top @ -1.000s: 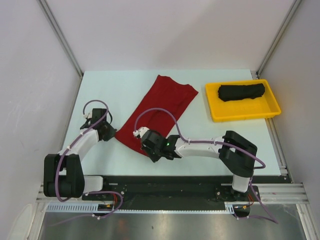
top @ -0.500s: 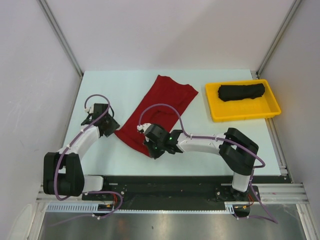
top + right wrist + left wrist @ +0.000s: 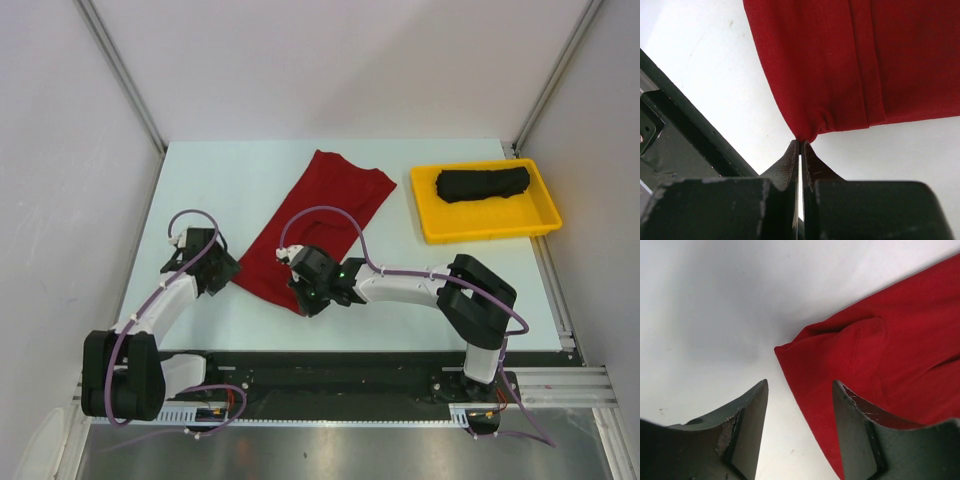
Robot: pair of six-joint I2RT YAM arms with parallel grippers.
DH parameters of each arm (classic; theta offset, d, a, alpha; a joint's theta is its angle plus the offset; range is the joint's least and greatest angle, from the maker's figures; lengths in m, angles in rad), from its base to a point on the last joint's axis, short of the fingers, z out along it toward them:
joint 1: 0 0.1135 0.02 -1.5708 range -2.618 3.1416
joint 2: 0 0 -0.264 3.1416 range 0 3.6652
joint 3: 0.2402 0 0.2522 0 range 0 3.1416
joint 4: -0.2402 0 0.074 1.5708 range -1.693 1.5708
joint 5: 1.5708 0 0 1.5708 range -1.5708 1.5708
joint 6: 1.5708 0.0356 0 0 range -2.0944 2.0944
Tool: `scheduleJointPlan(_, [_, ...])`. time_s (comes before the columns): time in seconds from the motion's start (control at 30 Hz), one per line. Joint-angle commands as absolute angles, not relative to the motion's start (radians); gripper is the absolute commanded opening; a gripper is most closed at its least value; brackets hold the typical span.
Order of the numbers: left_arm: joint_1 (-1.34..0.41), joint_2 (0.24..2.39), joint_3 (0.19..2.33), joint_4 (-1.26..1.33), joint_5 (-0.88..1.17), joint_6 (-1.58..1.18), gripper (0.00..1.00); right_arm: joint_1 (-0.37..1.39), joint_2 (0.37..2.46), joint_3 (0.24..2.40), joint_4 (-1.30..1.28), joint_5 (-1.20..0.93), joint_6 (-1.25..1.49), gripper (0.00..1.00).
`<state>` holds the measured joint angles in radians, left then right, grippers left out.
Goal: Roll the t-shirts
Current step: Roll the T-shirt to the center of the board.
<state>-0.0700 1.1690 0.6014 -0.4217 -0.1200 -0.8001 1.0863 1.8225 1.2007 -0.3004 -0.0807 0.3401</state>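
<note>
Red shirt (image 3: 322, 210) is lying flat on the table (image 3: 220, 170), a long diagonal band running from the far middle down toward the near left. Both arms are crowding its near end.

Right gripper (image 3: 302, 299) is sitting low at the shirt's near corner. The right wrist view is showing it plainly: its fingers (image 3: 789, 162) are pressed together with only a hairline between them, and they are pinching a puckered tip of the red cloth (image 3: 840, 60). The fabric is fanning out from that pinch in soft creases, with a stitched hem running up through it. The black rail (image 3: 685, 140) at the table's near edge is showing just to the left.

Left gripper (image 3: 222, 272) is hanging just beside the shirt's left edge, near the same end. From the left wrist camera (image 3: 799, 390), its fingers (image 3: 747, 425) are standing well apart and gripping nothing. A folded red corner (image 3: 880, 355) is lying ahead of the gap, and the cloth is running under the right-hand finger. Whether that finger is touching the cloth, I cannot tell. Bare white table is showing under the other finger.

Over at the far right, the black shirt (image 3: 482, 184) is lying rolled into a bundle inside the yellow tray (image 3: 487, 235), well apart from both grippers.
</note>
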Motion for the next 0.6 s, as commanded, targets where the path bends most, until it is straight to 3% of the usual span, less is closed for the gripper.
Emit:
scheduleJointPlan(0.0, [-0.075, 1.143, 0.574, -0.38, -0.11, -0.848, 0.58, 1.083, 1.818, 1.226, -0.282, -0.083, 0.345, 0.0])
scheduleJointPlan(0.57, [-0.075, 1.189, 0.534, -0.227, -0.13, -0.92, 0.55, 1.065, 1.81, 1.226, -0.291, -0.083, 0.341, 0.0])
